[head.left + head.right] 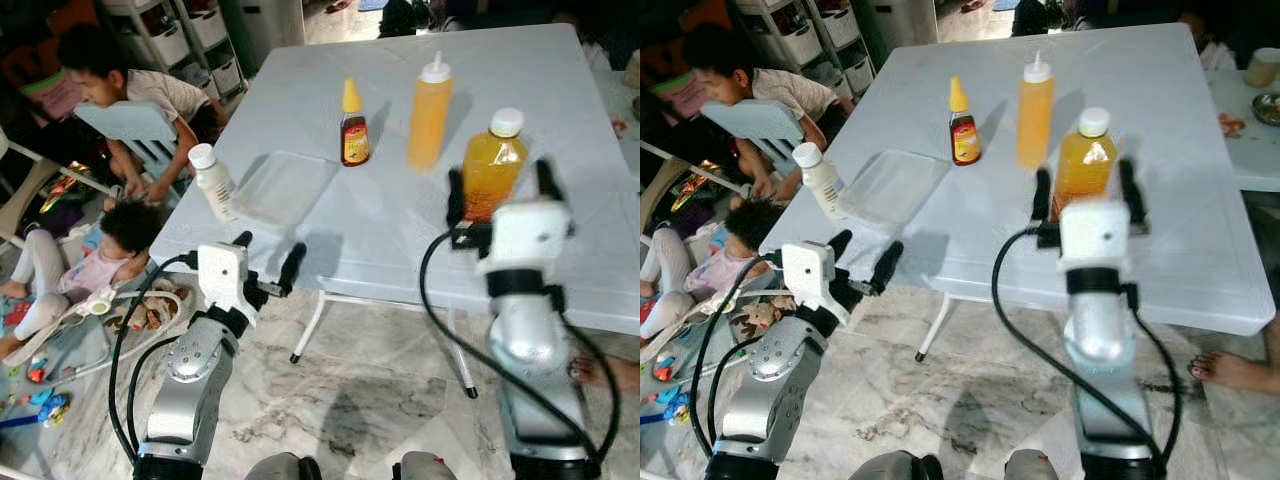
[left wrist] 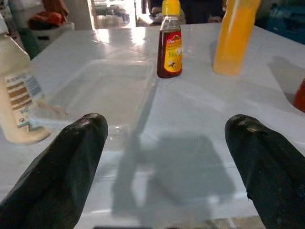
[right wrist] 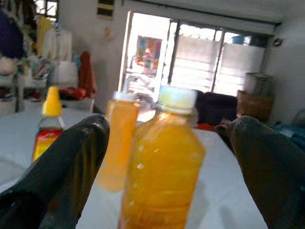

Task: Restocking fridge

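On the white table (image 1: 380, 240) stand an orange juice bottle (image 1: 491, 165) with a white cap, a tall orange squeeze bottle (image 1: 429, 113), a small dark honey bottle (image 1: 353, 126) with a yellow cap, and a cream bottle (image 1: 213, 184) near the left edge. My right gripper (image 1: 497, 190) is open, its fingers standing either side of the juice bottle (image 3: 162, 162) without closing on it. My left gripper (image 1: 267, 258) is open and empty at the table's near left edge, facing a clear flat tray (image 2: 102, 93).
A person (image 1: 130, 90) leans over a pale blue chair (image 1: 135, 125) left of the table. A child (image 1: 95, 265) sits on the floor among toys at the left. A bare foot (image 1: 605, 372) shows at the right, on the marble floor.
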`<state>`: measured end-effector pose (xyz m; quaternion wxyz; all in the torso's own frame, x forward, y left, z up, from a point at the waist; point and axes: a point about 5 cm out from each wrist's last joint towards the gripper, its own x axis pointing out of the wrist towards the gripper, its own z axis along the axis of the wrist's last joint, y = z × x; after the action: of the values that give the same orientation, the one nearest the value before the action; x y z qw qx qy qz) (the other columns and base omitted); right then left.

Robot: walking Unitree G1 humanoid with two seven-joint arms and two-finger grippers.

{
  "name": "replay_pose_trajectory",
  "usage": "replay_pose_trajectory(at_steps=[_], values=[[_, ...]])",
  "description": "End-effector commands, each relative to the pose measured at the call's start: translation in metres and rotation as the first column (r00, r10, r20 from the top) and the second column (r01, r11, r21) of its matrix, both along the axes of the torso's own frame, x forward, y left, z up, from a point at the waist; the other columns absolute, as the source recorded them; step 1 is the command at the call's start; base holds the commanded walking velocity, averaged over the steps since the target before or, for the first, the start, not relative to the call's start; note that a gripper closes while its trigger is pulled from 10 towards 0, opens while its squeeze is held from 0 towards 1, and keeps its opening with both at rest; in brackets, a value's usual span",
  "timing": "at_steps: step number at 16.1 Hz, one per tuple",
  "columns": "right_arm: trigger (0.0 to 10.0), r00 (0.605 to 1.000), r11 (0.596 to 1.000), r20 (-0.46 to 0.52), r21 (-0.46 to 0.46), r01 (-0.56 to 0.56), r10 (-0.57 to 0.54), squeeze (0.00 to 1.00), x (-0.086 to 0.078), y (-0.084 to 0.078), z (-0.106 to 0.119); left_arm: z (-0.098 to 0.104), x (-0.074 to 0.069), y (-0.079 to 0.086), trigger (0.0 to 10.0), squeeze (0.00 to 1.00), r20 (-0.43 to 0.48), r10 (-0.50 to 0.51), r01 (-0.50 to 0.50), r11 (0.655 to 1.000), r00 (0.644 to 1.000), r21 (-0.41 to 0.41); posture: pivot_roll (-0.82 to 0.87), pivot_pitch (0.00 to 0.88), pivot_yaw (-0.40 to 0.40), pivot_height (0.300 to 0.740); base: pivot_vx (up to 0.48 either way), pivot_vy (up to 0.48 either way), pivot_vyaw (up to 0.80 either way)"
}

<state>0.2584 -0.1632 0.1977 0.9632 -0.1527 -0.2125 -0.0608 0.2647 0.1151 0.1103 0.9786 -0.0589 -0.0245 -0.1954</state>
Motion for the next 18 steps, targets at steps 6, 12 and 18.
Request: replay_pose_trajectory(at_steps=[6, 12, 18], values=[[10.0, 0.989, 0.992, 0.080, 0.007, 0.125, -0.125, 0.00, 0.000, -0.013, 0.023, -0.004, 0.001, 0.001, 10.0, 0.00, -0.025, -0.020, 0.021, 0.999, 0.999, 0.026, -0.16, 0.092, 0.192, 0.740, 0.000, 0.000, 0.00], [10.0, 0.987, 0.990, 0.097, 0.065, 0.122, -0.128, 0.00, 0.007, -0.016, 0.036, -0.004, 0.001, -0.001, 10.0, 0.00, -0.028, -0.042, 0.042, 0.999, 0.999, 0.031, -0.16, 0.099, 0.198, 0.740, 0.000, 0.000, 0.00], [10.0, 0.997, 0.995, 0.072, 0.096, 0.027, -0.034, 0.00, 0.015, -0.003, 0.036, -0.004, -0.001, -0.001, 10.0, 0.00, -0.029, -0.044, 0.045, 0.998, 0.999, 0.040, -0.15, 0.108, 0.195, 0.740, 0.000, 0.000, 0.00]])
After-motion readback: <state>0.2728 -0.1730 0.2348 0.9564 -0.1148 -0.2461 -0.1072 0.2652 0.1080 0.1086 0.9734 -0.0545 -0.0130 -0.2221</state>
